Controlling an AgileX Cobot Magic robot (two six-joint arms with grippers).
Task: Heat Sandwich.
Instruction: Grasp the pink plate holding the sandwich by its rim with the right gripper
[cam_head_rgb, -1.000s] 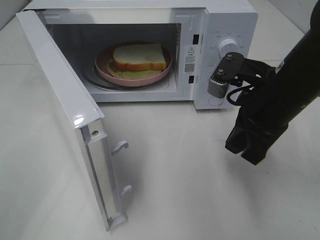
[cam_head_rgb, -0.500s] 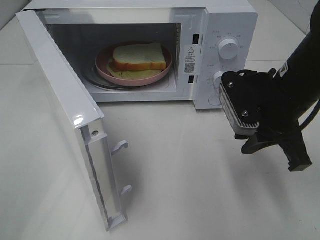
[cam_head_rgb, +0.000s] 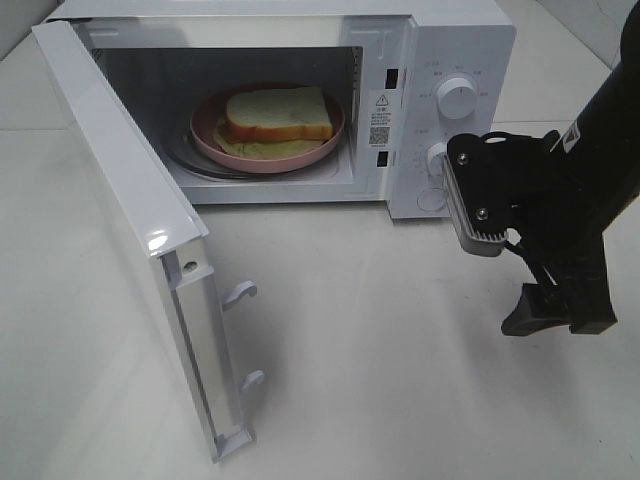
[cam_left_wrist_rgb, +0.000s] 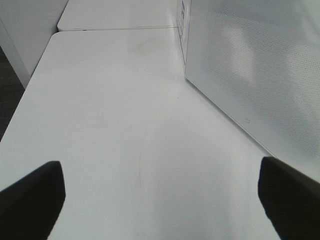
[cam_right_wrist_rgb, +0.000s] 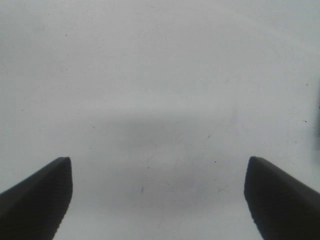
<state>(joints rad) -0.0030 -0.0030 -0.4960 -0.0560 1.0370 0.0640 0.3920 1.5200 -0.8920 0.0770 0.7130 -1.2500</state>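
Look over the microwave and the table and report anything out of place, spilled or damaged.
Nothing stands out. The sandwich lies flat on the pink plate inside the microwave, nothing is spilled, and the door stands wide open with no visible damage.

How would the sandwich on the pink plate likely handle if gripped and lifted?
The sandwich looks like soft bread, so it would probably squash under a firm grip. Its yellow-green lower layer pokes out past the slice, so layers may slide apart. Being thin, it is likely light.
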